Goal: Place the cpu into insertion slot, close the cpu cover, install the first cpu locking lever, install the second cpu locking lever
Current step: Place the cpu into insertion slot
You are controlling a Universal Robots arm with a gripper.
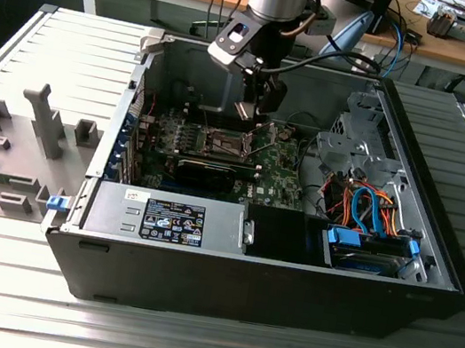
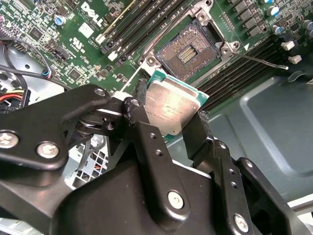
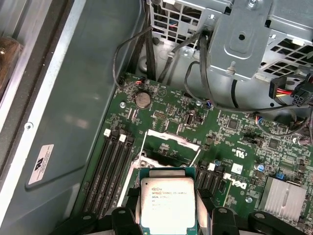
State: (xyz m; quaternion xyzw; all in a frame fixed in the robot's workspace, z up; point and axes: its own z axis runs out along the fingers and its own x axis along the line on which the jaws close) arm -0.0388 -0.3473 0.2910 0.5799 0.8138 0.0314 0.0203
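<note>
Clamped on the cpu [image 2: 168, 110] by two opposite edges, with the gripper [image 1: 258, 106] hanging over the green motherboard [image 1: 283, 169] toward the far wall of the open computer case [image 1: 285, 283]. Held above the insertion slot [image 2: 188, 54], not yet in it. Chip and socket apart, the socket dark and uncovered inside its metal rim.

Judged as the placing step, early in the task. To do it well:
- Bring the chip square over the socket and match its corners and edge notches to the rim.
- Keep it level, lower gently, and let go only once flat, with no pressing, given the fine contacts underneath.
- Mind the thin locking lever [image 2: 266, 62] standing free beside the socket on the way down.

In the second wrist view: the open socket with its contact field, seen past the black fingers [image 2: 146, 142], and the gap between chip and board.

In the first wrist view: the printed metal top of the chip, the socket mostly hidden behind it, and memory slots [image 3: 110, 166] alongside.

In the exterior view: the arm's height over the board, with the socket below the gripper and slightly toward the exterior view's left.
</note>
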